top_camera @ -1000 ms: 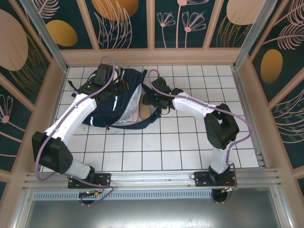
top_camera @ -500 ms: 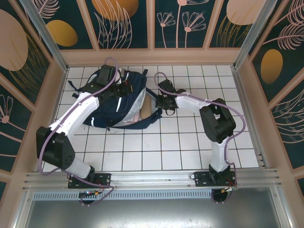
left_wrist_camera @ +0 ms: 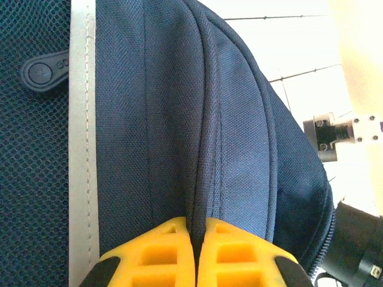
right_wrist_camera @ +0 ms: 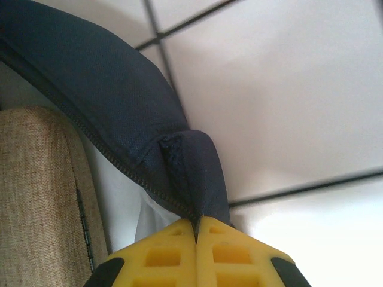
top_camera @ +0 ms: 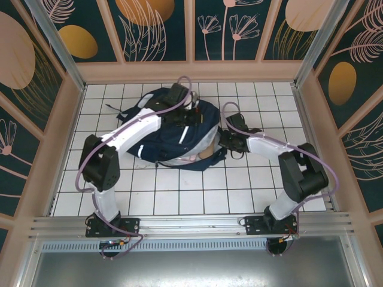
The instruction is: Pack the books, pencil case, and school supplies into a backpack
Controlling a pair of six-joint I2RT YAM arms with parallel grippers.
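Observation:
The navy backpack (top_camera: 173, 134) lies on the white tiled floor near the back, its open mouth facing right. My left gripper (top_camera: 190, 115) is shut on a ridge of the backpack's top fabric (left_wrist_camera: 200, 179), beside a white reflective stripe (left_wrist_camera: 82, 149). My right gripper (top_camera: 225, 140) is shut on the zipper edge of the backpack's opening (right_wrist_camera: 191, 179). Inside the mouth I see pale lining and a tan woven surface (right_wrist_camera: 39, 197); a pink bit (top_camera: 190, 159) shows at the lower rim. Books and other supplies are hidden.
Raised tan walls (top_camera: 311, 107) ring the tiled floor (top_camera: 197, 191). The aluminium rail (top_camera: 191, 224) with both arm bases runs along the near edge. The right arm's wrist hardware (left_wrist_camera: 344, 128) shows at the right of the left wrist view.
Both grippers have carried the backpack to the right across the floor. The left arm has swung from the back left toward the middle, and the right arm has drawn back to the right.

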